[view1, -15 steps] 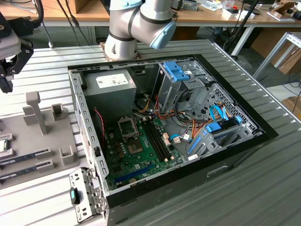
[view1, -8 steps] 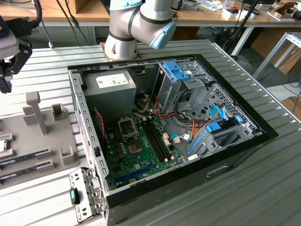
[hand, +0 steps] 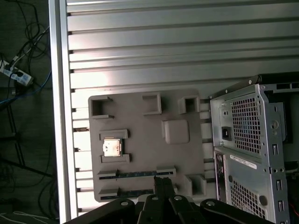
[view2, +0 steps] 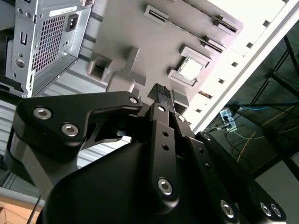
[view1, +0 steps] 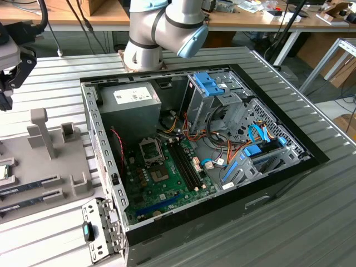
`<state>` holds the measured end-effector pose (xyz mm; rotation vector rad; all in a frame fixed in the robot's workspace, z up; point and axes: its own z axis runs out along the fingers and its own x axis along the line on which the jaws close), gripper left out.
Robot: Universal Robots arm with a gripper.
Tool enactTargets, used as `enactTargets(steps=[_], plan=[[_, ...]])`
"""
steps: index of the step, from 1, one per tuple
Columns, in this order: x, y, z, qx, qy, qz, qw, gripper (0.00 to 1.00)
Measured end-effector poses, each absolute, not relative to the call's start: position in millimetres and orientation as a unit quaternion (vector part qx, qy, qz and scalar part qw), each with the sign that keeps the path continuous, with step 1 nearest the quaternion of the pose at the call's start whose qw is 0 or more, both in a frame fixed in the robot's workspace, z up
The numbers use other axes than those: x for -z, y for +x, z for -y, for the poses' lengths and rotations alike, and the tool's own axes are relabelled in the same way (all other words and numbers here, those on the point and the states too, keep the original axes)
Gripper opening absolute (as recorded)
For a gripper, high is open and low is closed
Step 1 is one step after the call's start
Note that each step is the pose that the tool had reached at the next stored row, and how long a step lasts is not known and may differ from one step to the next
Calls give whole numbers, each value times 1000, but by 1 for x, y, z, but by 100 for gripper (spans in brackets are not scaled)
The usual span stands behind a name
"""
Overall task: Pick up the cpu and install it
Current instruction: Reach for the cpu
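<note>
The cpu (hand: 112,147), a small silver square with a thin rim, lies flat in a framed recess of the grey parts tray (hand: 140,107). It also shows in the second wrist view as the cpu (view2: 190,68), and its corner shows at the exterior view's left edge (view1: 3,172). My gripper (view2: 161,91) hangs above the tray, shut and holding nothing. In the first wrist view its fingertips (hand: 162,181) are over the tray's long slots, off to one side of the cpu and clear of it. The motherboard's open socket (view1: 151,150) sits inside the case.
An open computer case (view1: 200,139) fills the middle of the slatted table, with the power supply (view1: 130,103), drive cages (view1: 214,92) and loose cables inside. Memory sticks (view1: 30,186) lie in tray slots. Upright tray posts (view1: 41,130) stand near the gripper. The arm's base (view1: 144,53) stands behind the case.
</note>
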<state>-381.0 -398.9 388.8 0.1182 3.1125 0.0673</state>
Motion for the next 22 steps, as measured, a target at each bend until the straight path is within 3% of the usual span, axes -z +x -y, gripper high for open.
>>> enactTargets(steps=[22], plan=[[-383,-401,398,-22,38,-999,13,11]])
